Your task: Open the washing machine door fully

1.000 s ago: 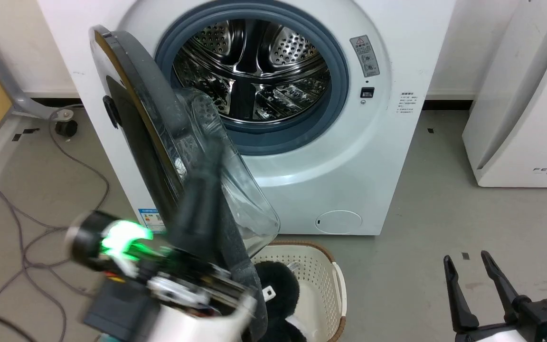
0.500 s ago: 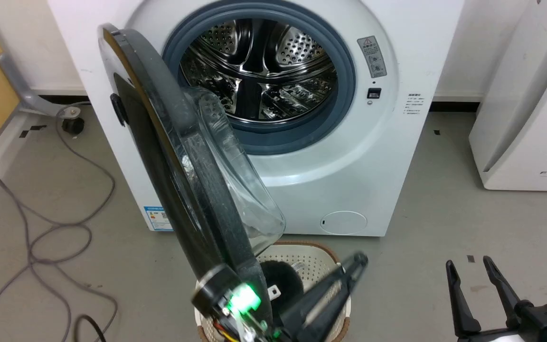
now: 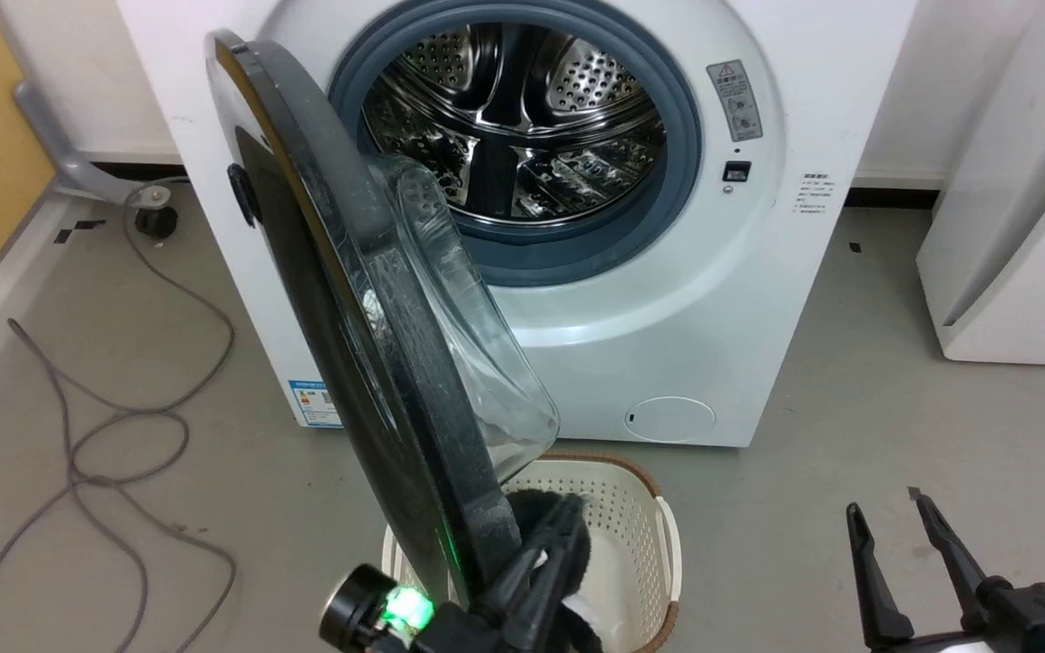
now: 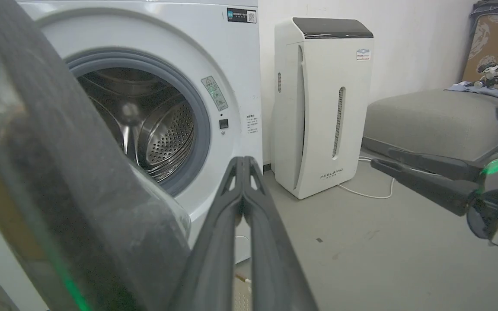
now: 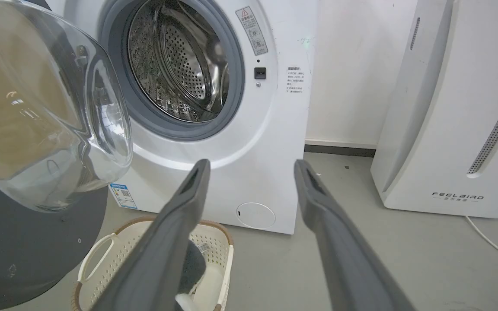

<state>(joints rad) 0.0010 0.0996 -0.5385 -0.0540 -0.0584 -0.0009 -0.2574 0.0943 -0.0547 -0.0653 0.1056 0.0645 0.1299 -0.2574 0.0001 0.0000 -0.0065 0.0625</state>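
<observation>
The washing machine door (image 3: 341,345) stands swung out from the washing machine (image 3: 668,317), roughly edge-on to my head camera and running from 11 o'clock down to 6 o'clock in that view, its clear glass bowl (image 3: 468,336) bulging toward the opening at 3 o'clock. The steel drum (image 3: 522,118) and its blue-grey gasket (image 3: 577,258) lie fully exposed at 12 o'clock. My left gripper (image 3: 568,517) sits just beside the door's lower rim at 6 o'clock, its two fingers pressed together with nothing between them; I cannot tell whether it touches the rim. My right gripper (image 3: 887,508) hangs well apart at 4 o'clock over bare floor, fingers spread and empty. A white perforated basket (image 3: 659,526) with a brown rim stands on the floor under the door's lower edge, something dark inside it. A white appliance (image 3: 1012,272) stands at 3 o'clock beside the machine, and a grey cable (image 3: 123,426) loops across the floor at 8 o'clock.
</observation>
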